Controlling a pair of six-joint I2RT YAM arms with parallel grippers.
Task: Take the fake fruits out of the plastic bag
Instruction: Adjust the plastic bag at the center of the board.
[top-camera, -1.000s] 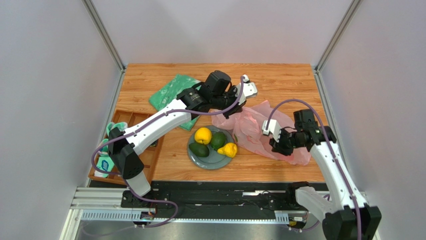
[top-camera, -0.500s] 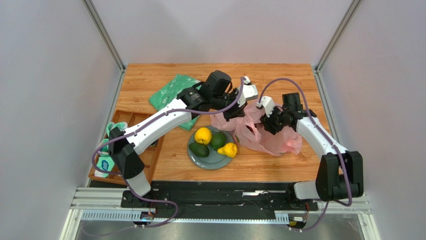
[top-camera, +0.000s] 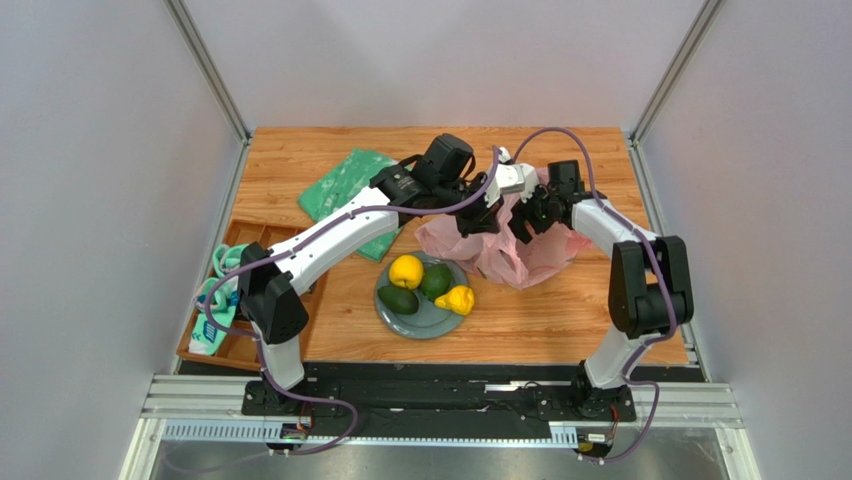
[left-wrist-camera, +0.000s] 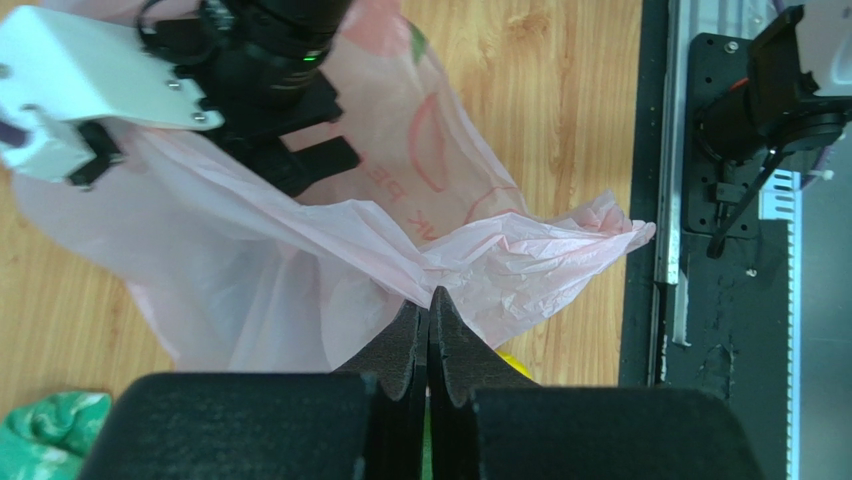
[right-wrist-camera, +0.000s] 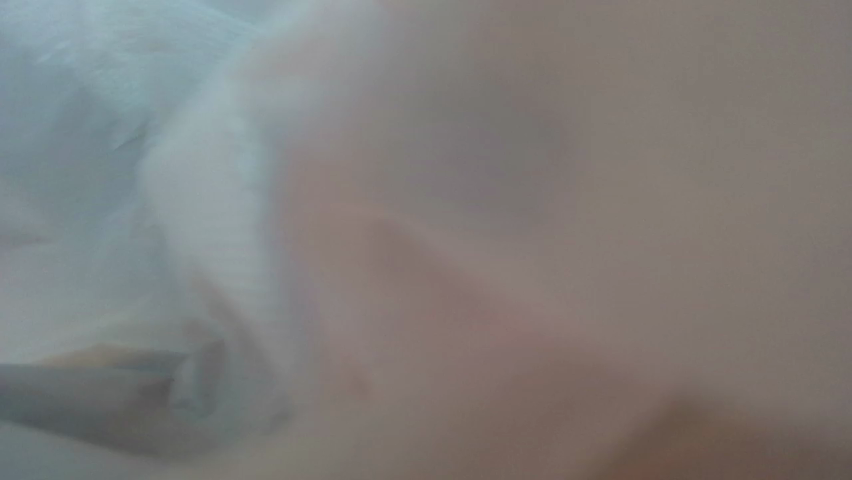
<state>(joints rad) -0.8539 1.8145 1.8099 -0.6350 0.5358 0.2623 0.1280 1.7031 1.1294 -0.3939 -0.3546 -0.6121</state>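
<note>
The pink plastic bag (top-camera: 510, 255) is gathered up in a heap right of a grey plate (top-camera: 428, 322). My left gripper (top-camera: 487, 215) is shut on a fold of the bag (left-wrist-camera: 300, 280), its fingertips (left-wrist-camera: 432, 295) pinching the film. My right gripper (top-camera: 527, 212) is pressed against the bag's top, close beside the left one. In the left wrist view the right gripper (left-wrist-camera: 300, 165) is partly behind the film, so its jaws are unclear. Bag film (right-wrist-camera: 500, 250) fills the blurred right wrist view. On the plate lie a yellow-orange citrus (top-camera: 406, 271), two green avocados (top-camera: 399, 299) (top-camera: 436, 281) and a yellow lumpy fruit (top-camera: 457, 299).
A flat green patterned bag (top-camera: 350, 190) lies at the back left under my left arm. A wooden tray (top-camera: 250, 290) with teal items (top-camera: 215, 310) sits at the left edge. A black rail (top-camera: 450, 385) runs along the near edge, and grey walls close in both sides.
My right arm swung from the near right side up to the bag's top beside the left gripper. The bag went from spread flat to bunched up. The left gripper kept its hold.
</note>
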